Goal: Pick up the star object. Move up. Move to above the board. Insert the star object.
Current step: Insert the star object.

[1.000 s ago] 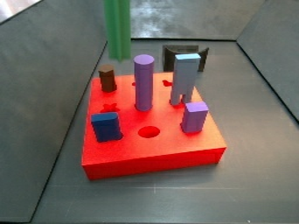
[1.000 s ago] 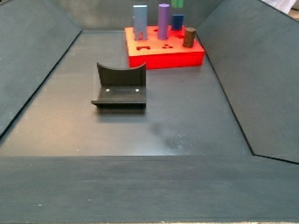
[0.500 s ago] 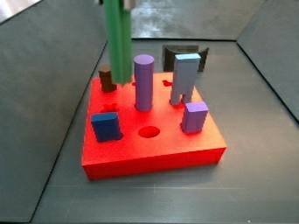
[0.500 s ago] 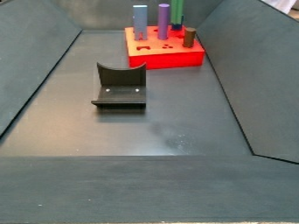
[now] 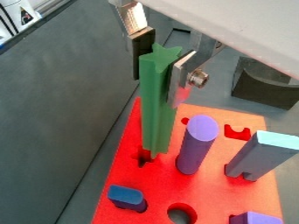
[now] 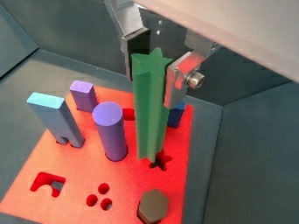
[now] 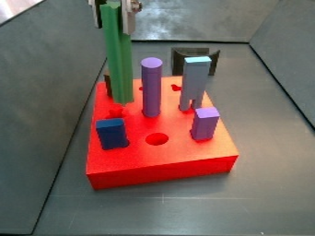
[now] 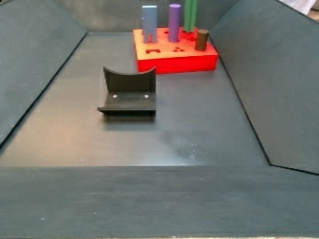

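My gripper (image 5: 156,79) is shut on the top of the star object (image 5: 156,114), a tall green ridged rod held upright; both wrist views show this (image 6: 158,74). The rod's lower end hangs near and just above a star-shaped hole (image 6: 153,161) in the board (image 5: 117,166), a flat red block. In a side view the gripper (image 7: 113,7) is at the picture's top and the rod (image 7: 117,55) stands over the board's (image 7: 160,159) far left corner. In a side view from far off the board (image 8: 174,58) is small and the rod (image 8: 195,13) barely shows.
On the board stand a purple cylinder (image 7: 150,88), a light-blue post (image 7: 194,83), a purple block (image 7: 204,123), a blue block (image 7: 112,132) and a dark hexagonal peg (image 6: 152,206). A round hole (image 7: 157,140) is open. The fixture (image 8: 129,91) stands mid-floor. Grey walls enclose the floor.
The gripper has come down with the green rod. The rod's lower end went from well above the board to just above the board near the star hole.
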